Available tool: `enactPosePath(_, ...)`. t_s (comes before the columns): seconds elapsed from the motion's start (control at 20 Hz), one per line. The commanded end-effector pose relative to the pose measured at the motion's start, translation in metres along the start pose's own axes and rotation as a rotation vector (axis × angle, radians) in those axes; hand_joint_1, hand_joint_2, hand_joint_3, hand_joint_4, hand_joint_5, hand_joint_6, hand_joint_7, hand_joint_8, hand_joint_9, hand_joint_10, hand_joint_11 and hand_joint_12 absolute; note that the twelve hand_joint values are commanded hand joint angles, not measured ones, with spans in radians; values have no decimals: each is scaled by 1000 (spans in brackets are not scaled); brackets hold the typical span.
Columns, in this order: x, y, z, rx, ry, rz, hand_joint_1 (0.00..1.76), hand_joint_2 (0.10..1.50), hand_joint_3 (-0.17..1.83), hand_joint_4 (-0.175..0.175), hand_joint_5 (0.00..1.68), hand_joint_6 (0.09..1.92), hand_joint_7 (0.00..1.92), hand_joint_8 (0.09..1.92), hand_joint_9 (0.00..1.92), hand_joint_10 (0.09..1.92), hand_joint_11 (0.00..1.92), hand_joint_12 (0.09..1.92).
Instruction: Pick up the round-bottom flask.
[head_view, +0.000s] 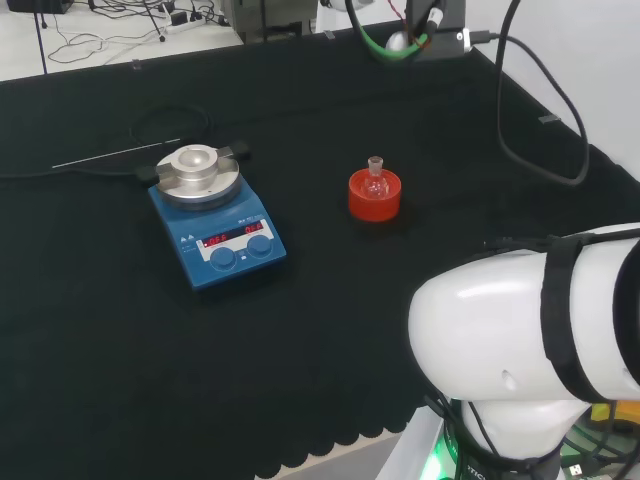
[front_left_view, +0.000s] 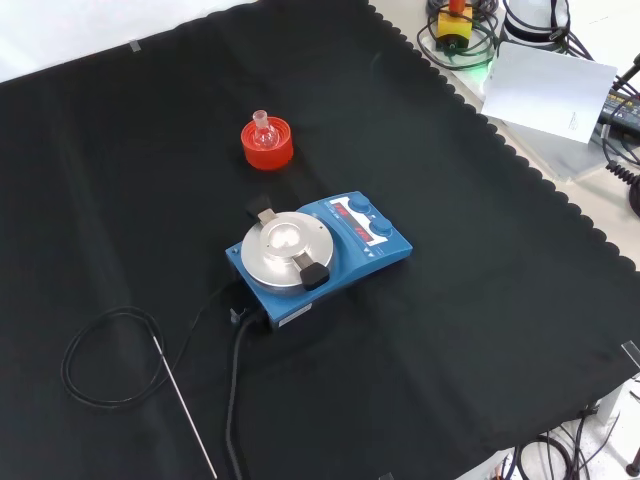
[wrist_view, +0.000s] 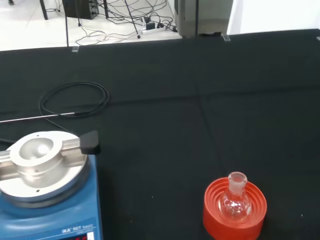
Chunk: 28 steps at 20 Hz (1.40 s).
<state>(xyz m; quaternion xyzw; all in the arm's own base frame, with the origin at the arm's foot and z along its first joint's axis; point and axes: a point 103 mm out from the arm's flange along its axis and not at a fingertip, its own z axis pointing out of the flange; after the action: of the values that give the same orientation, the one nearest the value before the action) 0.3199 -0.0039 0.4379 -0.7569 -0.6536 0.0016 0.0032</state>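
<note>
Head view, left to right: blue stirrer plate (head_view: 217, 220) stood left of centre on the worktop (head_view: 120, 360); right of it, well apart, the small clear flask (head_view: 376, 183) sat upright in its red ribbed ring (head_view: 374, 196), near mid-worktop, untouched. State of the fingers: cannot tell. Judged light, stiff, slippery, breakable glass. Best hold looked to be the short neck or just under it, lifting straight up out of the ring.

Small clear round-bottom flask (head_view: 375, 181) (front_left_view: 263, 129) (wrist_view: 235, 199) upright in red ribbed stand (head_view: 374, 196) (front_left_view: 268, 146) (wrist_view: 234, 212), mid-cloth.
</note>
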Motion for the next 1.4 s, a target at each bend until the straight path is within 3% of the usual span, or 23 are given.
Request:
enactPosePath(0.05,-19,21,41,18,21,37,245,1237,258,-32,469,279,255,633,383,681,121,1395)
enactPosePath(0.55,-43,101,115,48,150,26,389,1178,236,-36,486,267,281,649,416,678,134,1391)
enactPosePath(0.75,-61,127,147,60,156,32,499,1115,220,-38,493,260,304,660,444,681,147,1392)
enactPosePath(1.1,-88,145,187,70,162,73,549,1028,248,-38,483,206,314,671,469,669,157,1386)
enactPosePath(1.4,-100,143,219,95,171,79,630,928,291,-39,489,154,330,682,498,667,163,1387)
